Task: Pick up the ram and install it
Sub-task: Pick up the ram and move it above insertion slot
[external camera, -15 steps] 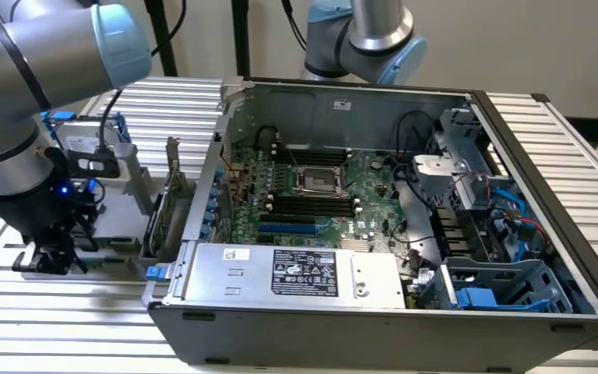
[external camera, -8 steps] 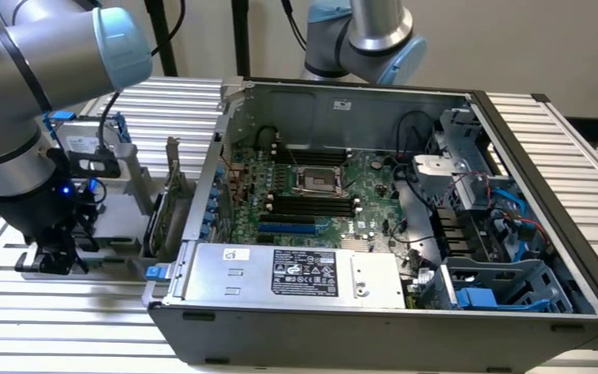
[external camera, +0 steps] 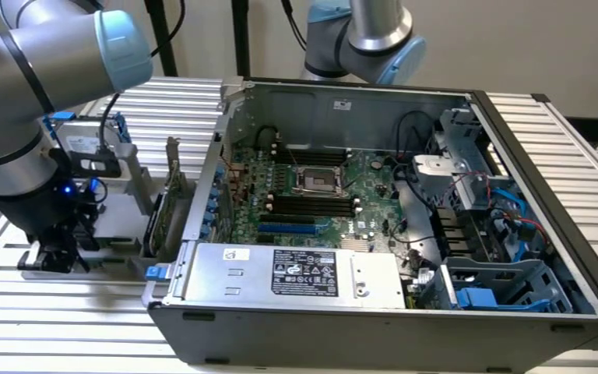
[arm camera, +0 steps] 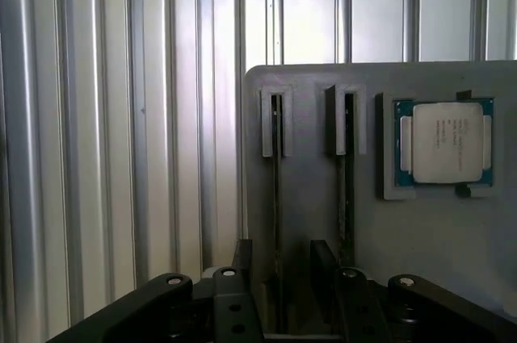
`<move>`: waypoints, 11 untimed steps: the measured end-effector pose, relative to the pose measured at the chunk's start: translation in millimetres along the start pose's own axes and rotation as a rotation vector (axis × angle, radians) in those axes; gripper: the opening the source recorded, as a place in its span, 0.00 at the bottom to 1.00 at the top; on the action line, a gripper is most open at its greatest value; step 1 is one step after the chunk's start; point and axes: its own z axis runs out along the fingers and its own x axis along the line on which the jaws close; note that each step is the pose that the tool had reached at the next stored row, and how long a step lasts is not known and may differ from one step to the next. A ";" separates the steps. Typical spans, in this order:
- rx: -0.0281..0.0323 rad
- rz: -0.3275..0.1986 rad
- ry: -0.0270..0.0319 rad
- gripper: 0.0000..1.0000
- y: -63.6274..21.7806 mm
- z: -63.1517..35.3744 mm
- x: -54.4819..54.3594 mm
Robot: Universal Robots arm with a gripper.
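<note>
Pincer [arm camera: 283, 256] is part open and holds nothing. You have it low over the grey holder [arm camera: 307, 89], pointing straight down. One finger [arm camera: 242, 253] sits on each side of the ram [arm camera: 275, 190], with a gap showing on both sides. Can't tell if either pad touches the stick.

The ram stands on edge in its holder slot, the slot farther from the processor [arm camera: 446, 143]. A second stick [arm camera: 346, 190] stands on edge in the next slot, parallel to the first and outside the fingers. The processor lies flat in its own square recess, just beside that second stick. The holder rests on the ribbed aluminium table [arm camera: 105, 157].

In the exterior view your arm is at that view's left, outside the computer case [external camera: 382, 327], with the pincer down near the table. An expansion card [external camera: 171, 199] stands on edge between the holder area and the case wall. The case lies open on its side, with the motherboard [external camera: 320, 187] facing up. The black memory slots [external camera: 304, 206] run in a row just below the processor socket in that view. The power supply [external camera: 289, 273] sits along the near edge of the case. A second arm [external camera: 377, 39] hangs behind the case, well apart from the ram.
</note>
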 end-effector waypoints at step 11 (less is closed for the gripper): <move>-0.0004 0.000 0.0007 0.40 5.3 5.5 -1.7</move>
